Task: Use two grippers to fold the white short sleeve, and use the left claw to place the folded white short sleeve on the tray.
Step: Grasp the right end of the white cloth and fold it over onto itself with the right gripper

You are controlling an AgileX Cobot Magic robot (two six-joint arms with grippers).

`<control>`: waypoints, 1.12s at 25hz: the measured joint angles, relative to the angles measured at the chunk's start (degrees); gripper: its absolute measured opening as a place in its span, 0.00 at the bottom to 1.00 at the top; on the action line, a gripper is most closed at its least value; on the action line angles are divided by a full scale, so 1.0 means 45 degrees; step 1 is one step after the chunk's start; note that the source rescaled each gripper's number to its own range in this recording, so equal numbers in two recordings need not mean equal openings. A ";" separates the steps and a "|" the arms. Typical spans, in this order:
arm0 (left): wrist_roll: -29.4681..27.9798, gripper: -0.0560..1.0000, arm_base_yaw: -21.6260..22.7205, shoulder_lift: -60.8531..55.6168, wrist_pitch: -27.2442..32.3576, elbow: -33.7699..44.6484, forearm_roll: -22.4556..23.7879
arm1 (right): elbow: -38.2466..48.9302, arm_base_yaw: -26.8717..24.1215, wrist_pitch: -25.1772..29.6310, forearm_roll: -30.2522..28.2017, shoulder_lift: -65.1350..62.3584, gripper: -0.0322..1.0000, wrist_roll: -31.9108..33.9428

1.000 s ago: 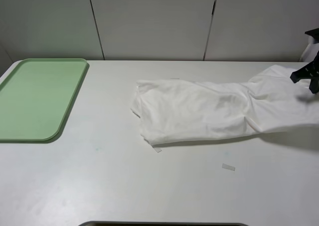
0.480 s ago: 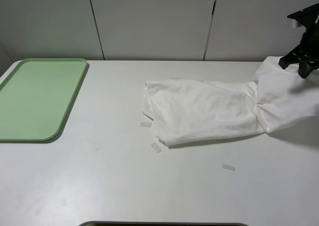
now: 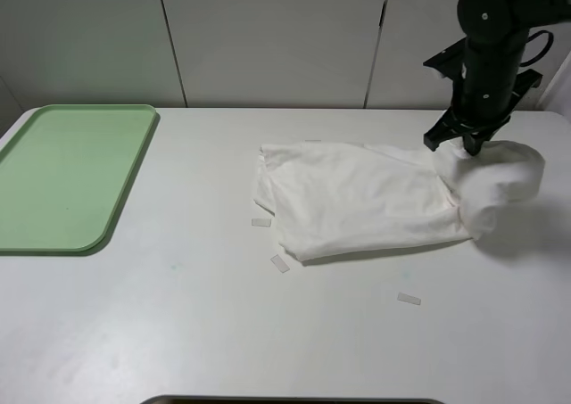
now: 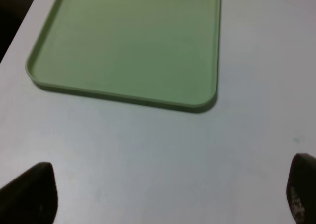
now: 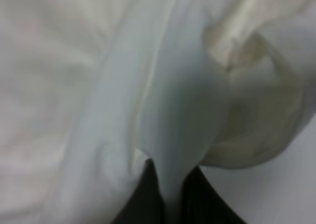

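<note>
At three o'clock, a lifted end of the white T-shirt (image 3: 357, 199) is clamped by the right gripper (image 3: 457, 145) for folding, while the left gripper (image 4: 163, 197) is held apart near the nine o'clock pale green tray (image 3: 67, 177).

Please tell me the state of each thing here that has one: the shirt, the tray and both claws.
shirt: partly folded, one end lifted and curled back over the rest.
tray: empty.
left claw: open, holding nothing, above the table near the tray.
right claw: shut on the shirt's raised end.
</note>
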 joint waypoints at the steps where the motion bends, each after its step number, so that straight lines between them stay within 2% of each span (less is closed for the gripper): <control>1: 0.0000 0.92 0.0000 0.0000 0.0000 0.0000 0.0000 | 0.0000 0.0256 0.0018 -0.0140 0.0084 0.03 0.0303; 6: 0.0000 0.92 0.0000 0.0000 0.0000 0.0000 0.0000 | 0.0000 0.1745 0.0018 -0.0313 0.0197 0.03 0.1494; 9: 0.0000 0.92 0.0000 0.0000 0.0000 0.0000 0.0000 | 0.0000 0.1999 0.0007 -0.0143 0.0197 0.03 0.1544; 12: 0.0000 0.92 0.0000 0.0000 0.0000 0.0000 0.0000 | 0.0000 0.2343 -0.0130 0.0698 0.0207 0.03 0.1553; 21: 0.0000 0.92 0.0000 0.0000 0.0014 0.0000 0.0000 | 0.0000 0.2357 -0.0262 0.2036 0.0207 0.06 0.1559; 22: 0.0000 0.92 0.0000 0.0000 0.0014 0.0000 0.0000 | 0.0000 0.2357 -0.0295 0.2130 0.0207 0.12 0.1574; 23: 0.0000 0.92 0.0000 0.0000 0.0014 0.0000 0.0000 | -0.0014 0.2357 -0.0447 0.2439 0.0207 0.33 0.1585; 24: 0.0000 0.92 0.0000 0.0000 0.0014 0.0000 0.0000 | -0.0014 0.2357 -0.0581 0.2541 0.0193 0.44 0.1585; 26: 0.0000 0.92 0.0000 0.0000 0.0014 0.0000 0.0000 | -0.0014 0.2357 -0.0767 0.2810 0.0040 0.76 0.1539; 27: 0.0000 0.92 0.0000 0.0000 0.0014 0.0000 0.0000 | -0.0032 0.2357 -0.0911 0.2967 -0.0094 0.87 0.1422; 28: 0.0000 0.92 0.0000 0.0000 0.0014 0.0000 0.0000 | -0.0093 0.2357 -0.0999 0.3093 -0.0248 0.92 0.1294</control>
